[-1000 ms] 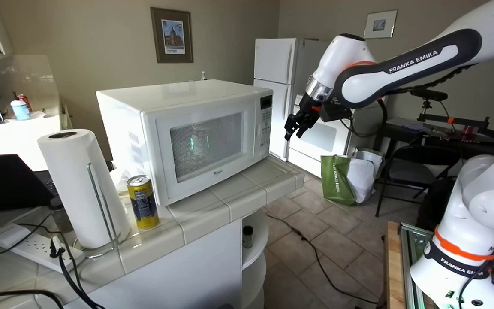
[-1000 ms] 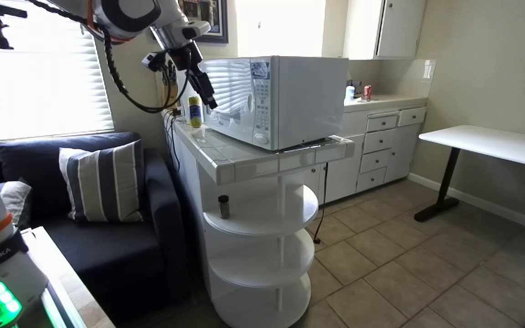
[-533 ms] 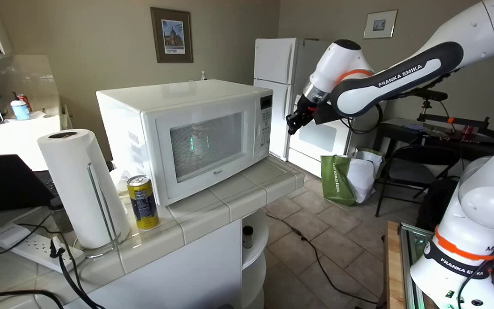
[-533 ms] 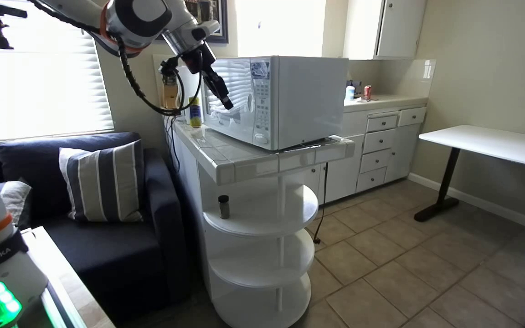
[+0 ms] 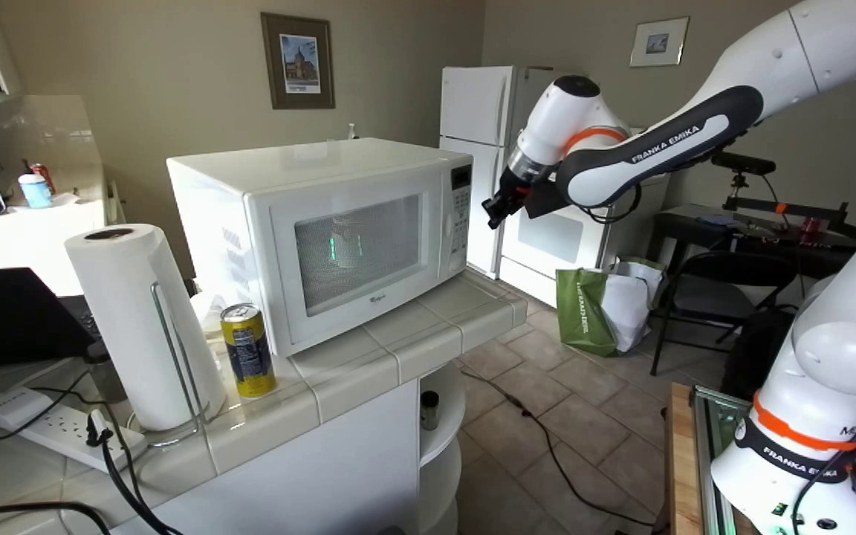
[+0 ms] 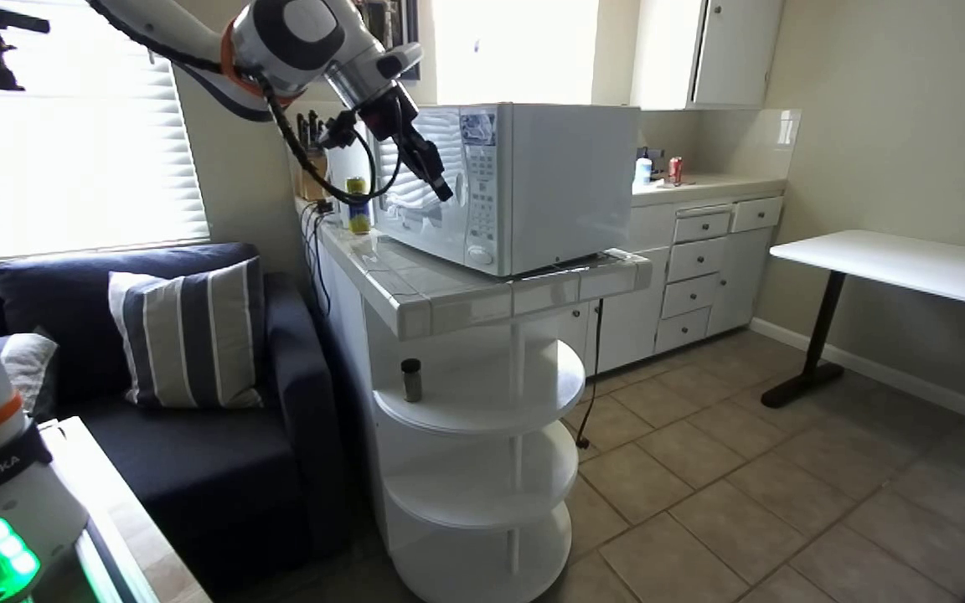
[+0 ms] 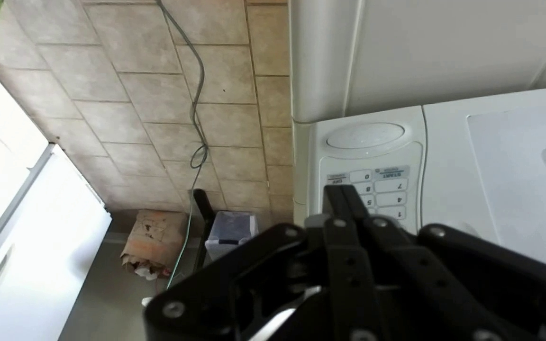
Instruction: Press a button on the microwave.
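The white microwave stands on a tiled counter, its door shut, and shows in both exterior views. Its control strip carries a keypad below a small display. In the wrist view the number keys appear upside down, and my fingertips cover part of them. My gripper is shut with its two black fingers together and nothing between them. In an exterior view the gripper hangs in front of the control strip, a gap away from it. From another angle the gripper overlaps the door near the strip.
A yellow can and a paper towel roll stand beside the microwave. The tiled counter edge runs below it, above round shelves. Shopping bags sit on the floor by the stove.
My gripper's fingers have come together from an open stance. The arm has moved closer to the microwave's front, toward the control strip. The microwave has not moved.
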`<state>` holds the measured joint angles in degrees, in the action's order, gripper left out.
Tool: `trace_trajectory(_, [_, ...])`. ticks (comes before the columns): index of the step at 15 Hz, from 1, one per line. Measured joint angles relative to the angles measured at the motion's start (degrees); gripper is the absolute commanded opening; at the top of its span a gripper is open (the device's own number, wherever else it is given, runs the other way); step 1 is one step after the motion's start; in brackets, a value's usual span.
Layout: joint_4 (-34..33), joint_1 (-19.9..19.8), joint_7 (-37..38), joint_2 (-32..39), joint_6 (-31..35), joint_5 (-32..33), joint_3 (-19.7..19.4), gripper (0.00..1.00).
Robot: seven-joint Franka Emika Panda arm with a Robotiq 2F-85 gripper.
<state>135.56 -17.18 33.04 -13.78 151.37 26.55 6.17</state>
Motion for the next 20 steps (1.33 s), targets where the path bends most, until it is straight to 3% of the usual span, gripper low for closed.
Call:
trace_trajectory(6, [-3.8,1.2,1.9,5.4,0.3,4.1,-0.3,0.00])
trace_trajectory(20, [-8.1,5.8,1.9,11.1,3.7,4.4,-5.3,0.00])
